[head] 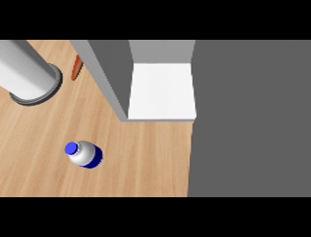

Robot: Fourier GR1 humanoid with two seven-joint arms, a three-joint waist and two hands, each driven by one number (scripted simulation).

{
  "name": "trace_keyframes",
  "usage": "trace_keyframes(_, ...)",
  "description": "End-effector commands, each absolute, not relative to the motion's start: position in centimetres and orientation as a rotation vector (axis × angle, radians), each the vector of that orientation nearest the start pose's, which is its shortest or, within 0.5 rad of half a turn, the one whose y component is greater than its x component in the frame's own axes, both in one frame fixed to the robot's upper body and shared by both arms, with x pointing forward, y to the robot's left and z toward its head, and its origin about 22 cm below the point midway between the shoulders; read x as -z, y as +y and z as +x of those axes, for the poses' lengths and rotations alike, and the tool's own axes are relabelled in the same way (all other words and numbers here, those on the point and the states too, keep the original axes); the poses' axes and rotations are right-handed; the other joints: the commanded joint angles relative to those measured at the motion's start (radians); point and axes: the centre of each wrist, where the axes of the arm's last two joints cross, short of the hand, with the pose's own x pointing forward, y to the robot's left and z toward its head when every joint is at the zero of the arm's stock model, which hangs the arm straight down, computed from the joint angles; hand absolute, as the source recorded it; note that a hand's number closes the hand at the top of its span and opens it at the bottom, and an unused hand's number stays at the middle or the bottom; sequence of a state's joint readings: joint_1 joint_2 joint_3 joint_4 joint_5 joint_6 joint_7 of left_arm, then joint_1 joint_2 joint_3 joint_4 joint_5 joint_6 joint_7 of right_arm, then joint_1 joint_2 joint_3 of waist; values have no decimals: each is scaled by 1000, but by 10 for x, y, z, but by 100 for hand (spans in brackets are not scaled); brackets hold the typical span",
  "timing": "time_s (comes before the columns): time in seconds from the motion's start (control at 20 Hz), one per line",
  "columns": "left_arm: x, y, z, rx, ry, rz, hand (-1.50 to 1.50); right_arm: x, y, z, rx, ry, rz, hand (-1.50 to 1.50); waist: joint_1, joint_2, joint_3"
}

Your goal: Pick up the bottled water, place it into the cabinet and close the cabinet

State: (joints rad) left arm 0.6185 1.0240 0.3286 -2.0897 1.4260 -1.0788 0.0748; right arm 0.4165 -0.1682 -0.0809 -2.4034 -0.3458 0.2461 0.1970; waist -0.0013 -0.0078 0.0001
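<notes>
bottled water upright, near worktop front edge | cabinet open behind-right | no hand in view, state can't tell | nearer arm unknown

Setting: kitchen. Evidence: light wooden counter; grey cabinet, open, with white shelf inside; small water bottle with blue cap standing on the counter; an orange-red item beside the cabinet wall, unidentifiable.

text: none readable | bottle: blue band, no legible label | cabinet: unmarked
</notes>
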Motion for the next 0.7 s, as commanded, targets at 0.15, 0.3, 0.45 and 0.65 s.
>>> trace_keyframes(0.15,-173,411,138,632,-1513,-1043,-150,-169,-271,82,-126,-1876,299,-150,-20,1,-1)
trace_keyframes(0.3,-169,414,140,596,-1561,-985,-150,-164,-277,83,-114,-1890,281,-150,-22,2,0)
trace_keyframes(0.45,-162,425,153,587,-1520,-954,-150,-170,-277,87,-143,-1888,314,-150,-33,7,-1)
trace_keyframes(0.65,-139,421,157,602,-1479,-894,-150,-161,-285,84,-122,-1894,297,-150,-39,4,-1)
